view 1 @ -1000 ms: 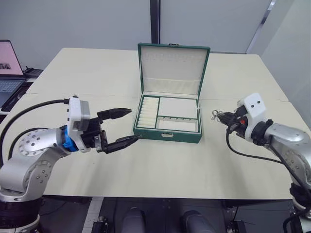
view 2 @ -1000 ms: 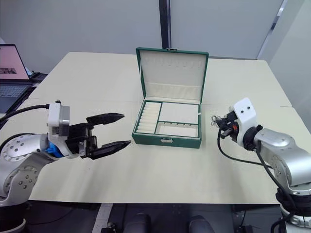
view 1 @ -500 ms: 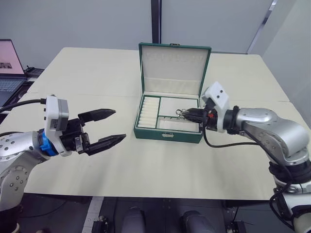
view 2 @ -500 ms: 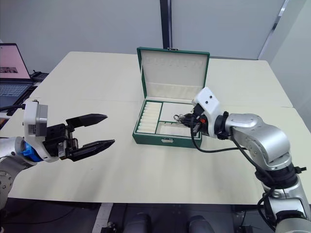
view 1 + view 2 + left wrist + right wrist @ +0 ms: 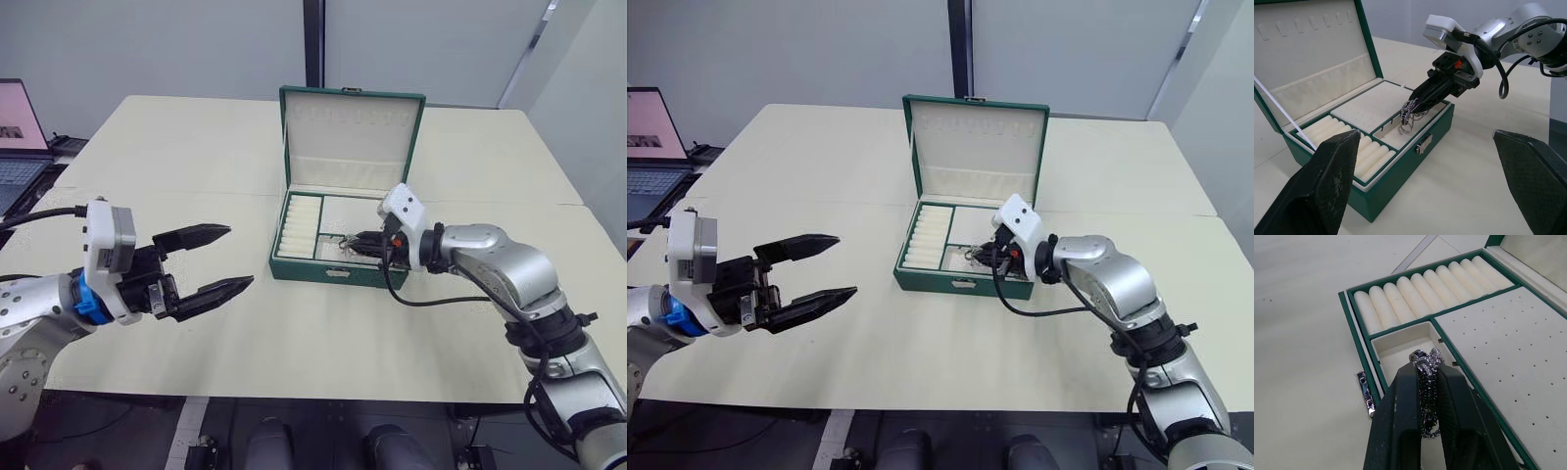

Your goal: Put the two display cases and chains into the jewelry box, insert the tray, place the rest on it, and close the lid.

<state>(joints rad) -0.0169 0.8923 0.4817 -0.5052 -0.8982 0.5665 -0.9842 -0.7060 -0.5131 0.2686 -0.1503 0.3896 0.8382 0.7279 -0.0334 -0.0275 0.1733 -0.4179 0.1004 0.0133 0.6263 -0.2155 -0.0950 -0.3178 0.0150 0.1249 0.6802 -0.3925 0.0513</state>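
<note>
Head views first: the jewelry box (image 5: 339,257) is sat mid-surface (image 5: 196,157) with the lid (image 5: 351,137) stood upright, cream lining facing forward. The tray (image 5: 338,233) is already seated in the box, ring rolls on the robot's left side, a flat dotted pad behind and a small front compartment. The right arm is reached in from the right with the elbow bent, forearm roughly level, and the right pincer (image 5: 982,255) is held over that front compartment. The left arm is kept off to the left of the box, well apart from it, forearm level and the left pincer (image 5: 223,261) pointed toward the right, fingers spread wide with nothing between them. A laptop (image 5: 18,132) can be spotted at the far left edge.

Left wrist view: the two wide-apart fingertips (image 5: 1327,191) are seen framing the box, and the right pincer is seen angled down with a chain (image 5: 1410,115) dangling from its tip, just above the front compartment.

Right wrist view: the fingers (image 5: 1403,426) are pressed nearly together on the chain, a silvery clump pinched between them with a loop sticking out past the tips. The front compartment is seen directly below, and the metal clasp (image 5: 1364,391) is visible on the box's front wall.
</note>
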